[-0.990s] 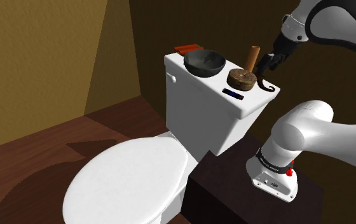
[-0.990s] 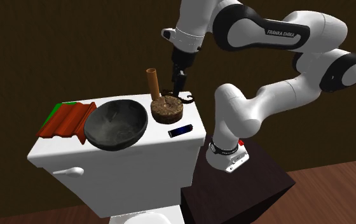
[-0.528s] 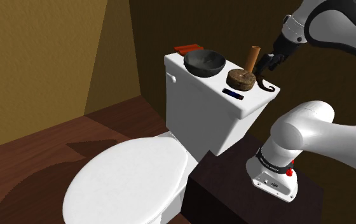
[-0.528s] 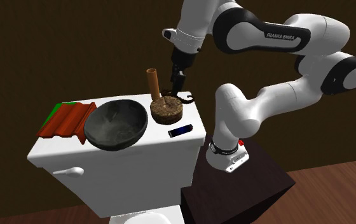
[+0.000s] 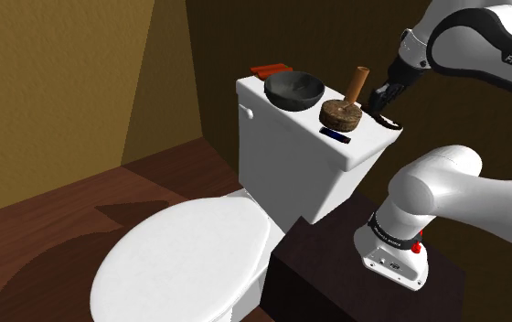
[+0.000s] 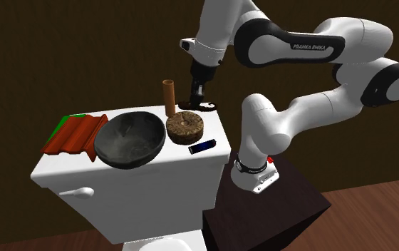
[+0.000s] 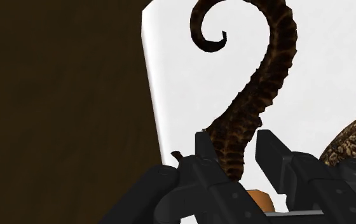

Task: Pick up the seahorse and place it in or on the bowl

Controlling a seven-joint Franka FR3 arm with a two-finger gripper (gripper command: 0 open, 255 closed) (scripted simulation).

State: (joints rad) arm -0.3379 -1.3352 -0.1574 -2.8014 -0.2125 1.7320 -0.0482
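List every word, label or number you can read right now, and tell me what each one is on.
"FRANKA EMIKA": white lettering on the dark upper link of the arm, second exterior view.
The same lettering in the shoulder view is cut off by the picture's edge after its first letters.
Small white print on the dark band at the arm's base: too small to read.
Nothing else legible.

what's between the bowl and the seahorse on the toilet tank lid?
Second exterior view: a round brown disc lies between the bowl and the seahorse, with a brown cylinder standing just behind the disc.
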